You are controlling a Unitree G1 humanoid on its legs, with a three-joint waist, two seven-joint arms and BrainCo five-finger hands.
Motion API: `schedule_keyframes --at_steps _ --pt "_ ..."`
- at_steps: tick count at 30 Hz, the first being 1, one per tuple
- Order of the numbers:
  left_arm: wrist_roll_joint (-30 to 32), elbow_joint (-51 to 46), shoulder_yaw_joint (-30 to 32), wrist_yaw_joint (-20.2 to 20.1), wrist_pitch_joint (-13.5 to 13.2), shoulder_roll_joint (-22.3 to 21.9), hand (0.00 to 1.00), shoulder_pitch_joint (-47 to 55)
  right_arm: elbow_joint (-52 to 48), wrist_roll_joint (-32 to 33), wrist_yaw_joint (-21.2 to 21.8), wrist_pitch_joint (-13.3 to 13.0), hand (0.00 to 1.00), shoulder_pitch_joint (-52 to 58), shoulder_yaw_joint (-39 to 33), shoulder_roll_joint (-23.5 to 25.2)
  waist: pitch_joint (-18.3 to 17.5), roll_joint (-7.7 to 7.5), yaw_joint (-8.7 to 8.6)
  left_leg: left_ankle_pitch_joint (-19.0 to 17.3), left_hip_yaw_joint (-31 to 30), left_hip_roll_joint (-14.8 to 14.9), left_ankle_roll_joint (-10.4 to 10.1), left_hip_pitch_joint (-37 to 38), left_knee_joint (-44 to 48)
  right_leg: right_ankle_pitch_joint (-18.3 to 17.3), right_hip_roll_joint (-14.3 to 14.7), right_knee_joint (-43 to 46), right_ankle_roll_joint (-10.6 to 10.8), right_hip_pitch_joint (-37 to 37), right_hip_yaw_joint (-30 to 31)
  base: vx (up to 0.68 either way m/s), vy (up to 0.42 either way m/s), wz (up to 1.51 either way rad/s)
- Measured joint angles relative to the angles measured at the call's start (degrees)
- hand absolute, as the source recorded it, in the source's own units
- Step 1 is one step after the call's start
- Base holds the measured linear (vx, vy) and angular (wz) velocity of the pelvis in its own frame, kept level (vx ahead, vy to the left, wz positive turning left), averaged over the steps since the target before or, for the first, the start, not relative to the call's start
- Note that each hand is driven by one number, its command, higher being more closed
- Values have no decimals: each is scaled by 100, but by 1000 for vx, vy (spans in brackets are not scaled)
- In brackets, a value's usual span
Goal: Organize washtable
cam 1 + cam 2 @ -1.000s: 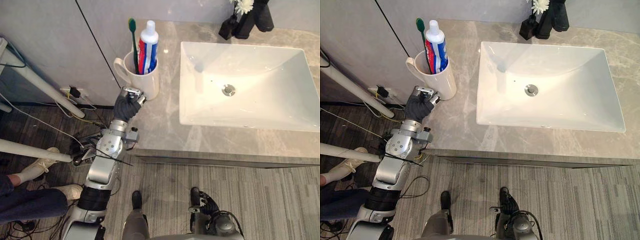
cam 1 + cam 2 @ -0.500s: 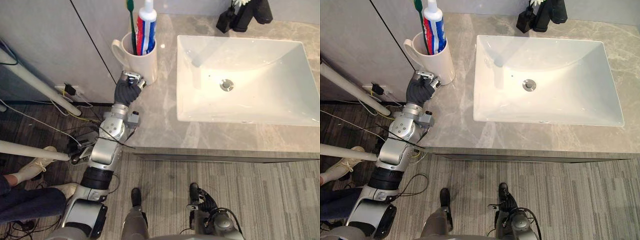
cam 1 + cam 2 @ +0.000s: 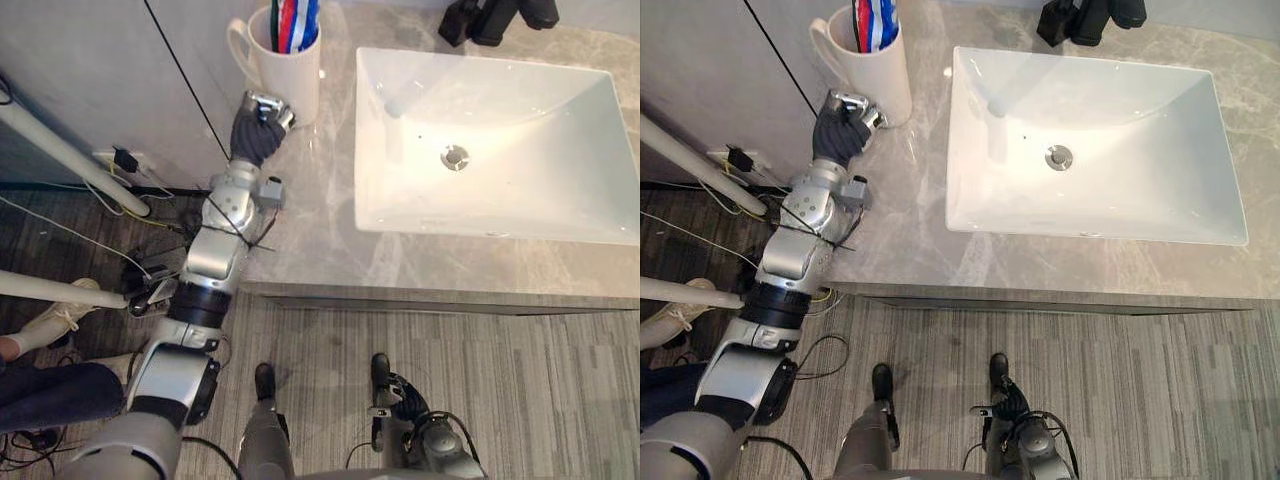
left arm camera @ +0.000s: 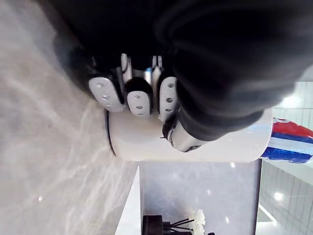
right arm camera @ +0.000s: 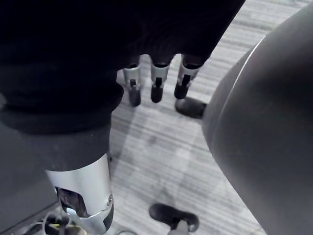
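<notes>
A white mug [image 3: 290, 68] stands at the back left of the grey marble washtable [image 3: 310, 235]. A red, white and blue toothpaste tube [image 3: 298, 18] and a toothbrush stand in it. My left hand [image 3: 262, 110] rests on the counter right against the mug's base, on its front left side. In the left wrist view its fingers [image 4: 139, 98] are curled under with nothing in them, and the mug [image 4: 195, 147] lies just past the knuckles. My right hand [image 5: 156, 83] hangs over the striped floor with its fingers straight.
A white rectangular sink [image 3: 400, 160] is set into the counter to the right of the mug. Dark bottles [image 3: 495, 15] stand behind it at the back. A person's shoe [image 3: 50, 320] and white pipes [image 3: 60, 150] are on the floor to the left.
My left hand has pushed the mug back along the counter, so it now sits higher in view. My left hand stays curled at the mug's base, with the arm stretched out further.
</notes>
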Motion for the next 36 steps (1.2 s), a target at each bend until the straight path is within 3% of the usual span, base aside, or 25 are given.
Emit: schedule_keyframes --at_steps 13,21,30,36 --pt "-224 1455 -52 192 -162 146 100 -1608 -97 176 -8 -30 0 -45 72 -8 195 -68 -242 75 21 -4 -8 -123 -154 34 9 -46 -25 -180 5 1 -2 0" --pt "-469 2048 -45 199 -295 163 100 -2188 -26 236 -111 -92 0 -51 214 -94 253 -101 -271 75 78 -1 -8 -154 -184 54 15 -90 -19 -241 50 -3 -11 -2" --pt "-521 2239 -35 212 -400 173 100 -2245 40 238 -124 -130 0 -57 214 -110 293 -110 -300 76 80 -2 -8 -94 -175 57 15 -77 -21 -186 54 0 0 0" --pt "-524 2000 26 195 -398 169 100 -1756 43 236 -126 -130 0 -45 213 -116 302 -107 -317 75 75 -2 -7 124 -171 53 14 -75 -19 31 46 0 0 0"
